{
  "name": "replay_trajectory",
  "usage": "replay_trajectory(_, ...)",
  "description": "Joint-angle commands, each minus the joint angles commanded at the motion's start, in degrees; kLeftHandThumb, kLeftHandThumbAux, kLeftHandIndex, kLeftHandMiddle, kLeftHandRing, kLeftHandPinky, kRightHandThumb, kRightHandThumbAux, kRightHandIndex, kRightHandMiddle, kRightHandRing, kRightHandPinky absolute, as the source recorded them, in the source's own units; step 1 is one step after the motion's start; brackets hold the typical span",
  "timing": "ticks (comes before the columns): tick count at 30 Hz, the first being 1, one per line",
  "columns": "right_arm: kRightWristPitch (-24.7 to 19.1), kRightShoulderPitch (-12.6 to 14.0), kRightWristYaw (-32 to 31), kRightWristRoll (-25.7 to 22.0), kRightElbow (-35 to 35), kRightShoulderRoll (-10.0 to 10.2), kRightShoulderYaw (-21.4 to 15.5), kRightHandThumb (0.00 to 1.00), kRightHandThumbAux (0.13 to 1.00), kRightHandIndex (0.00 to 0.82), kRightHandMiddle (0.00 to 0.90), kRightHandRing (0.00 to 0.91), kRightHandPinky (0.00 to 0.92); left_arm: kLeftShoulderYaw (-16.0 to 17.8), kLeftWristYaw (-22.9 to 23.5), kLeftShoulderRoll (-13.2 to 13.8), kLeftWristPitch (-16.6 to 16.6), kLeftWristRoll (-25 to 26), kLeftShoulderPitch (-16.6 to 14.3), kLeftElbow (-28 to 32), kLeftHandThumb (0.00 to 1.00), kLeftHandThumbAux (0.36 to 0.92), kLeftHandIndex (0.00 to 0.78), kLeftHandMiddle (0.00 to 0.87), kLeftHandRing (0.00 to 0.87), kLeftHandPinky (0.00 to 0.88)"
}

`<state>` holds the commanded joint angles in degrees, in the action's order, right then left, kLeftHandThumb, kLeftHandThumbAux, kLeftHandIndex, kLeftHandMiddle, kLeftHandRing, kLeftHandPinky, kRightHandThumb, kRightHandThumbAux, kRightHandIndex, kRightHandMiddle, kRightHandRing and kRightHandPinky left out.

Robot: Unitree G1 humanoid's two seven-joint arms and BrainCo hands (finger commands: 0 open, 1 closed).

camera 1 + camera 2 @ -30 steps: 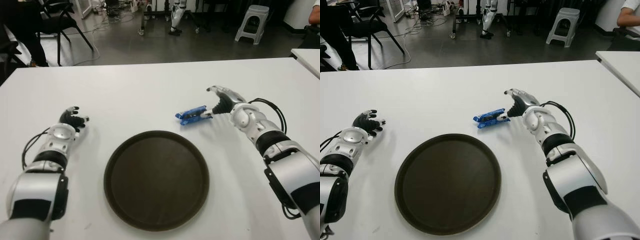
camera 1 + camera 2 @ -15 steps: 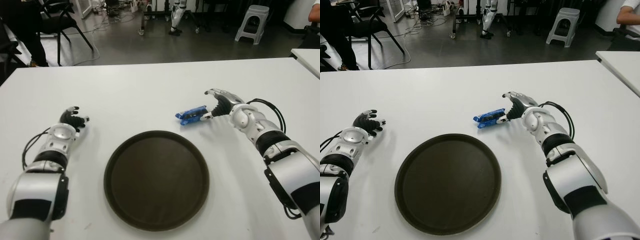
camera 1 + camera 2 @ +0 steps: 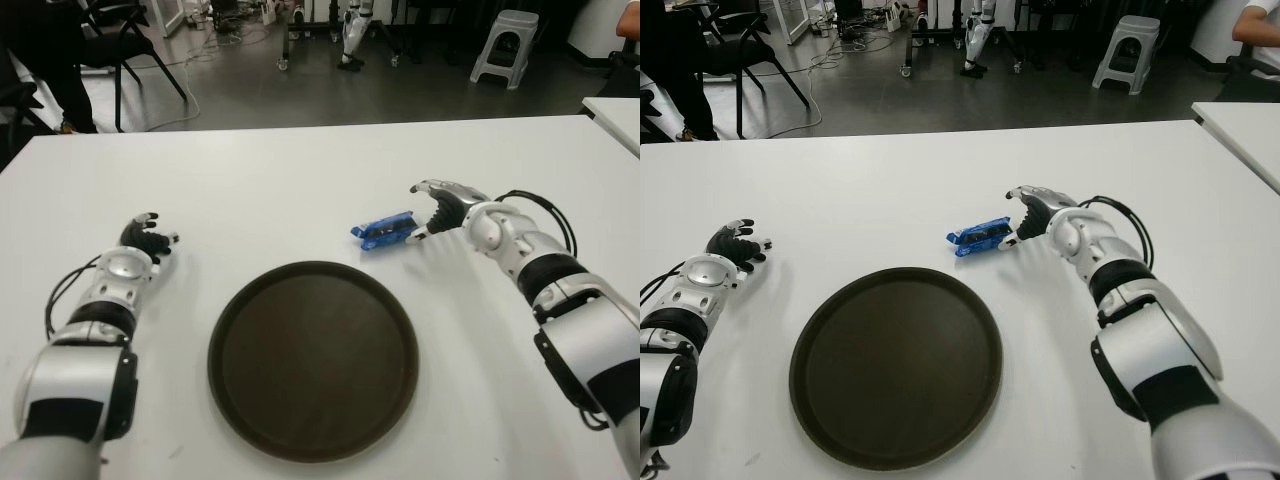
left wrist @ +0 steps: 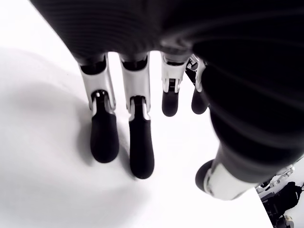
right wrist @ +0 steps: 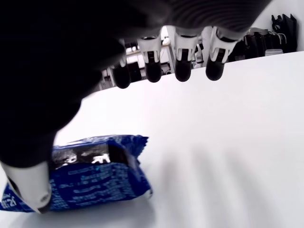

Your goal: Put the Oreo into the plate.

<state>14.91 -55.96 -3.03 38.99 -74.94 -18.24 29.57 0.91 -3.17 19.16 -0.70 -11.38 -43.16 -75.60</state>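
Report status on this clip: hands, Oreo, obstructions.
Right hand open at the Oreo pack, thumb at its end, no grasp. Left hand open, idle left of plate. Pack on table beyond the plate. Path clear.

Your right hand sits on the white counter just to the right of the blue Oreo pack, its thumb tip touching or nearly touching the pack's right end and the other fingers reaching out above the pack without closing on it. The pack lies flat, just beyond the upper right rim of the round dark plate, apart from it. Your left hand shows well left of the plate, fingers loosely curled, holding nothing.
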Motion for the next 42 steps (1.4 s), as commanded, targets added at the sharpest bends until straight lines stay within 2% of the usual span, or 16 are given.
replay_trajectory(10, 1.99, 0.04, -2.06, 0.75, -0.28, -0.68, 1.65, 0.000, 0.677, 0.000, 0.020, 0.000, 0.000, 0.23, 0.35, -0.04, 0.03, 0.20, 0.04, -0.24, 0.195, 0.816, 0.095, 0.116, 0.144, 0.162)
replay_trajectory(14, 2.93, -0.19, -3.22, 1.10, -0.37, -0.99, 2.58, 0.000, 0.685, 0.000, 0.023, 0.001, 0.000, -0.06, 0.36, -0.08, 0.42, -0.08, -0.13, -0.27, 0.176, 0.813, 0.095, 0.113, 0.145, 0.164)
replay_trajectory(22, 4.75, -0.52, -5.04, 2.08, -0.33, -1.65, 4.01, 0.000, 0.712, 0.000, 0.025, 0.002, 0.000, -0.22, -0.21, -0.26, 0.89, -0.19, -0.30, -0.21, 0.191, 0.769, 0.099, 0.130, 0.165, 0.175)
replay_trajectory(34, 5.99, -1.06, -7.46, 2.59, -0.16, -2.52, 5.44, 0.000, 0.738, 0.000, 0.024, 0.003, 0.000, 1.18, 0.30, -0.54, 0.06, 1.21, -0.06, -0.20, 0.233, 0.789, 0.123, 0.147, 0.184, 0.195)
replay_trajectory(42, 6.38, -1.64, -9.28, 3.01, -0.07, -3.12, 6.50, 0.000, 0.775, 0.000, 0.020, 0.001, 0.000, 0.68, -0.03, -0.71, -0.28, 0.55, -0.12, -0.20, 0.217, 0.808, 0.123, 0.145, 0.182, 0.184)
